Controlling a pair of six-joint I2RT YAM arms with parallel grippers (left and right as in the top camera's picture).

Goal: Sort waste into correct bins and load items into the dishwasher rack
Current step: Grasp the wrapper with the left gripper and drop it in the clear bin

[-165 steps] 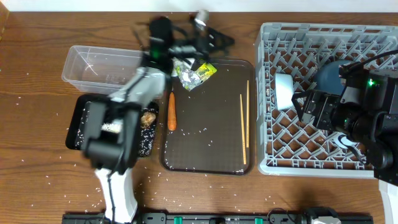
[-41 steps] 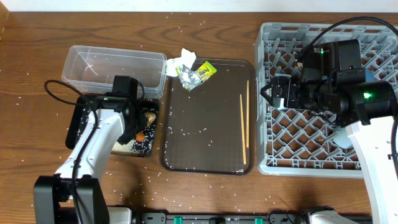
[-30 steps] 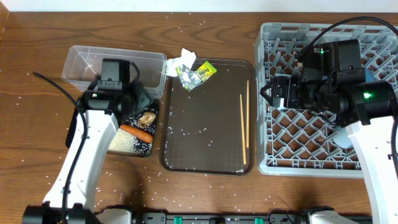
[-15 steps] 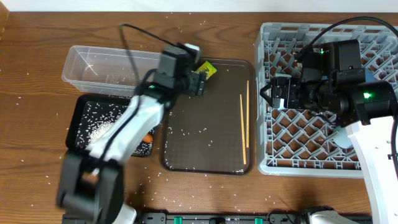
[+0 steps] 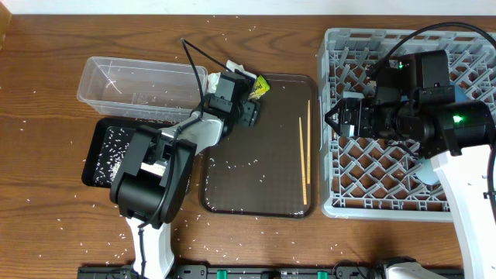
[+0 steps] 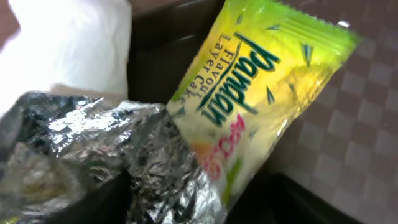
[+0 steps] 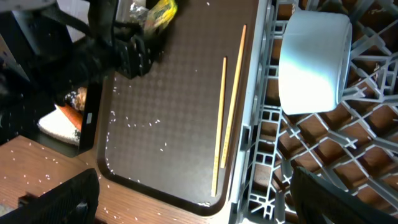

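The shiny yellow-green wrapper (image 6: pixel 249 106) fills the left wrist view, its silver torn end low between my left gripper's (image 6: pixel 199 214) dark fingers. The jaws stand apart, open around it. Crumpled white paper (image 6: pixel 68 43) lies just behind. In the overhead view the left gripper (image 5: pixel 249 108) is at the wrapper (image 5: pixel 260 86) on the brown serving tray's far left corner. My right gripper (image 5: pixel 335 121) is open and empty over the grey rack's (image 5: pixel 387 198) left side, beside the white bowl (image 7: pixel 311 62). The carrot (image 7: pixel 64 116) and brown lump (image 7: pixel 78 97) lie in the black tray (image 5: pixel 105 151).
The clear tub (image 5: pixel 132 81) stands behind the black tray. Two chopsticks (image 5: pixel 304 151) lie on the right of the brown serving tray (image 5: pixel 256 178). Rice grains are scattered on the tray and table. A light-blue cup (image 5: pixel 431 172) shows in the rack by the right arm.
My left arm has swung from the black tray, where the carrot now lies, across to the wrapper at the serving tray's far corner. The right arm has shifted a little and come lower.
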